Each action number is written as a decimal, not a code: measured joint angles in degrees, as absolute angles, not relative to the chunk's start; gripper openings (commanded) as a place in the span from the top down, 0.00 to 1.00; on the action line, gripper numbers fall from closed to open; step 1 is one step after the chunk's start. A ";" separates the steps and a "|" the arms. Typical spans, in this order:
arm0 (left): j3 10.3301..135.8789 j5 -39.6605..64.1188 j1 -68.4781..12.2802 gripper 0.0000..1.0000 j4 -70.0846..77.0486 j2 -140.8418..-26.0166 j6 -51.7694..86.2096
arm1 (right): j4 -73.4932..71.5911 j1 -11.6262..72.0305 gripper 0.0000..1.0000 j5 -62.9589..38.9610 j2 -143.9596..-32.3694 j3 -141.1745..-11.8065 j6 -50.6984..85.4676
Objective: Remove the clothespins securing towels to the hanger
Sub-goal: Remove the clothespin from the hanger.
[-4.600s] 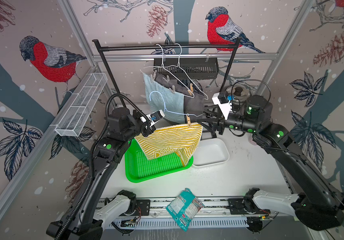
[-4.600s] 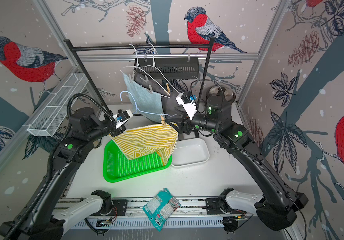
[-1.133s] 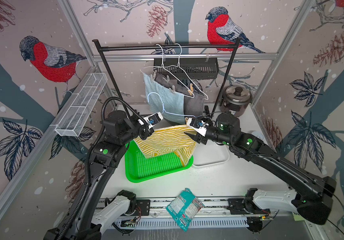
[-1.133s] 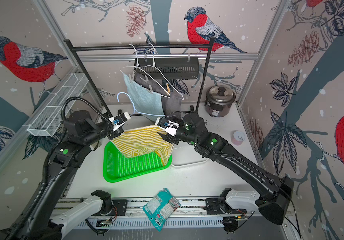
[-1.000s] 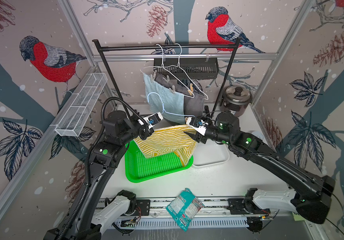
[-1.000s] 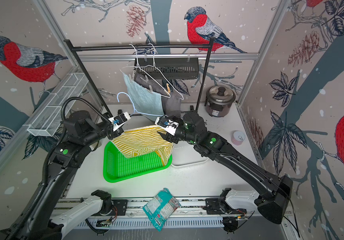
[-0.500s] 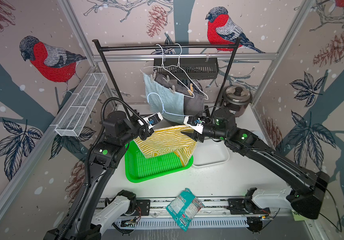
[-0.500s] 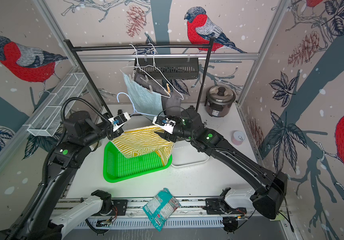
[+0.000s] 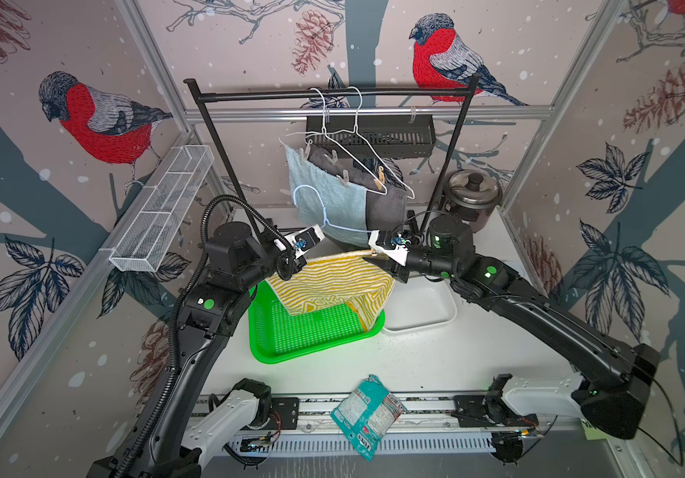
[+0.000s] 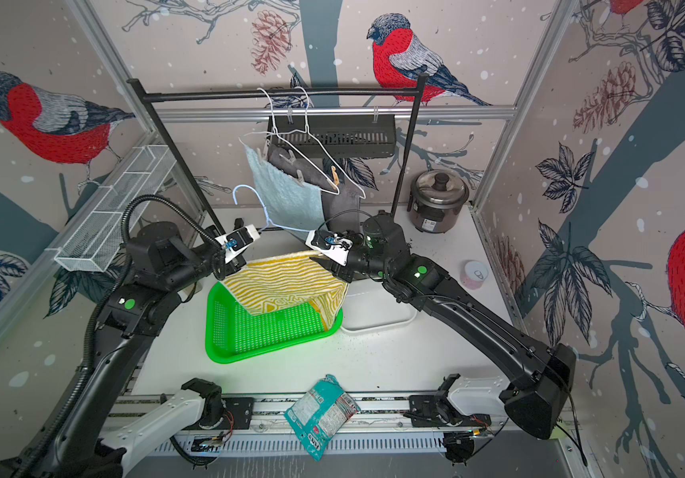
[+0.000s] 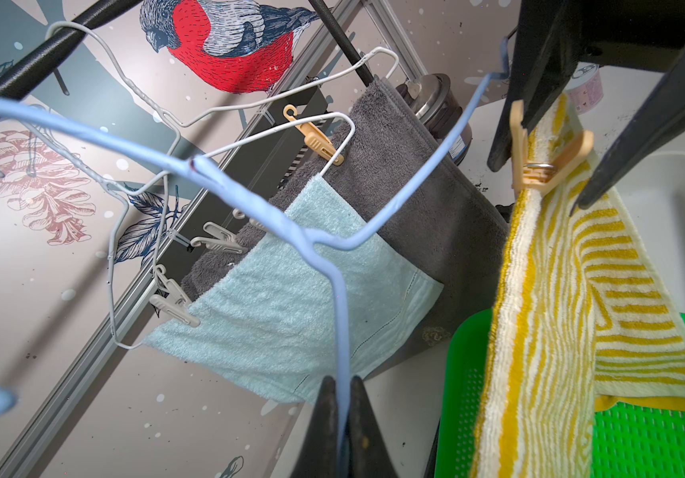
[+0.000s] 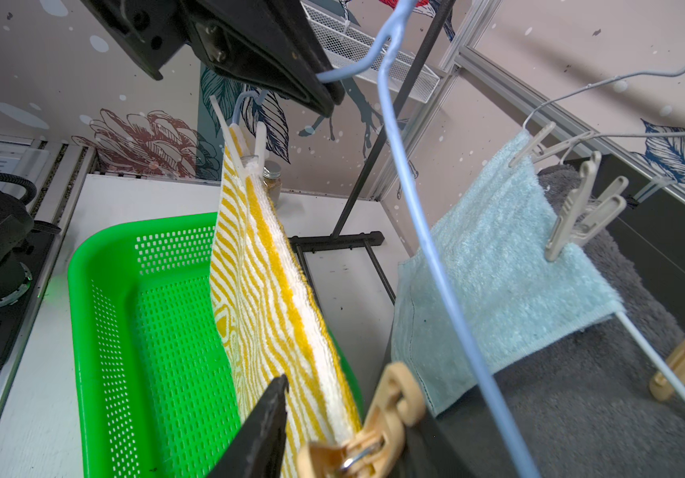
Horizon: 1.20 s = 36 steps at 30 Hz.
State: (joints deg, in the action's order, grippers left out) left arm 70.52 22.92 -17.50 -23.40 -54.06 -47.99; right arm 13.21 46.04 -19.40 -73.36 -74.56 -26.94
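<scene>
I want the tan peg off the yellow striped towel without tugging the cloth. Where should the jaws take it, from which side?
Probably take the tan clothespin by its splayed tails, beyond the spring; pinching them should open the mouth biting the striped towel. Come from the V's open end, as the right gripper does, one jaw outside each tail.

Striped towel (image 9: pixel 332 279) (hanging), tan clothespin (image 11: pixel 537 176) clipped on
</scene>
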 measured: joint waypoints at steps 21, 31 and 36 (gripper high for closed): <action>70.22 22.92 -17.50 1.00 -23.38 -54.02 -47.99 | 13.26 45.41 0.80 -20.99 -73.43 -74.98 -26.87; 70.19 22.90 -17.50 1.00 -23.42 -53.98 -47.97 | 13.04 45.34 0.85 -20.99 -73.43 -74.98 -26.41; 70.17 22.85 -17.50 1.00 -23.42 -53.98 -47.97 | 12.86 45.34 0.86 -20.99 -73.43 -74.98 -25.63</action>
